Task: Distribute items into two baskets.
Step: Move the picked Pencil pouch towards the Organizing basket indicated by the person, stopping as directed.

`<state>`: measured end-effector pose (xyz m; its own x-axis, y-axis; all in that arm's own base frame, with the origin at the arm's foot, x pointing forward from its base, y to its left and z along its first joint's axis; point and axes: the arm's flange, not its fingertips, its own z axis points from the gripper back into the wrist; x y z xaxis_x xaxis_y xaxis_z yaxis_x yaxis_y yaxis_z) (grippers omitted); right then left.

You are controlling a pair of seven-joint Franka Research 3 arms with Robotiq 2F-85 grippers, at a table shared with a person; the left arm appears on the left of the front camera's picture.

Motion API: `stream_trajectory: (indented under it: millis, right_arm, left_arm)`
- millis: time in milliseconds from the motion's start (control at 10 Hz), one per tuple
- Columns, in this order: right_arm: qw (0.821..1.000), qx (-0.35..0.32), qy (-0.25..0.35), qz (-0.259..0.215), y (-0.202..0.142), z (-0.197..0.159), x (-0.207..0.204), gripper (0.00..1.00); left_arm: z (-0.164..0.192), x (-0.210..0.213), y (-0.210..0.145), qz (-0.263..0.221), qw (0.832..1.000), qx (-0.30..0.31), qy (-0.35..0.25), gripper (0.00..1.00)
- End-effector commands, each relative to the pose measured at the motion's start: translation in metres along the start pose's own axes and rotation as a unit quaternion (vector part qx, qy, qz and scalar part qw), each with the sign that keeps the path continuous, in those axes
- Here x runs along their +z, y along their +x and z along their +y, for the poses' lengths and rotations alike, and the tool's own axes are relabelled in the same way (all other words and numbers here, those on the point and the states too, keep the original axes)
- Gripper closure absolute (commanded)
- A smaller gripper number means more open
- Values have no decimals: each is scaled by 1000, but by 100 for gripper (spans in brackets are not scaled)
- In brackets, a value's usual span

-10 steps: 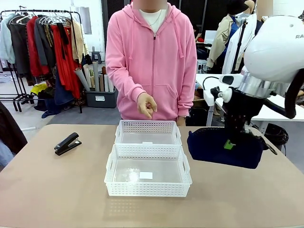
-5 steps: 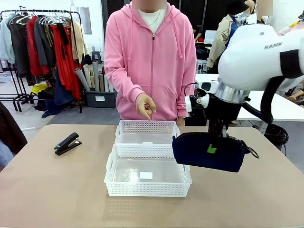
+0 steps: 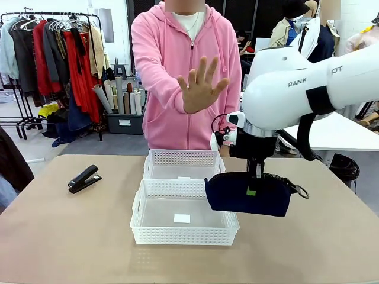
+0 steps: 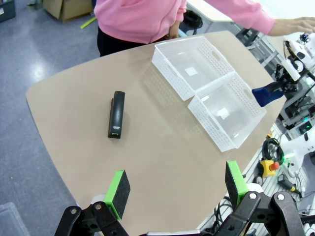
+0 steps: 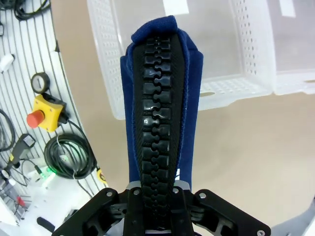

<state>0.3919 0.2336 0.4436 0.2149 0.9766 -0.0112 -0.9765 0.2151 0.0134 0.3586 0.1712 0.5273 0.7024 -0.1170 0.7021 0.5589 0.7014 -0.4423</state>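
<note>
My right gripper (image 3: 253, 188) is shut on the top of the navy zippered pouch (image 3: 249, 195), which hangs over the right rim of the larger, near basket (image 3: 183, 236). Straight down the right wrist view, the pouch (image 5: 160, 98) runs from my fingers across that basket's lattice wall (image 5: 103, 49). The smaller basket (image 3: 185, 158) sits just behind, touching the larger one. The black stapler (image 3: 83, 178) lies on the table to the left. My left gripper (image 4: 174, 184) hovers high above the table, open and holding nothing, with the stapler (image 4: 116, 114) and both baskets (image 4: 206, 120) (image 4: 167, 73) far below.
A person in a pink hoodie stands at the far edge, holding up one open hand (image 3: 200, 86) palm toward me above the baskets. The tan table (image 3: 71, 236) is bare at the front. Cables and an emergency stop button (image 5: 42, 113) lie off the table's edge.
My right arm has carried the pouch leftward from the table's right side to the near basket's right rim. The person has raised a hand from waist height to an open palm.
</note>
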Motion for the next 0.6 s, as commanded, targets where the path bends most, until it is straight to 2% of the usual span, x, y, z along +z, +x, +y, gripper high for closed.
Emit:
stream_trajectory:
  millis: [0,100,200,400,500]
  right_arm:
    - [1000,-3,-21,-14,-42,-11,34,100]
    - [998,-17,-21,-49,-103,-15,62,100]
    - [999,-12,-21,-49,-145,-8,77,100]
    - [999,-7,-13,-47,-173,-12,81,100]
    - [999,3,-8,-42,-172,-17,78,100]
  left_arm:
    - [0,1,1,-10,1000,-5,-5,0]
    - [0,1,1,-10,1000,-5,-5,0]
    - [0,1,1,-10,1000,-5,-5,0]
    - [0,1,1,-10,1000,-5,-5,0]
    - [0,1,1,-10,1000,-5,-5,0]
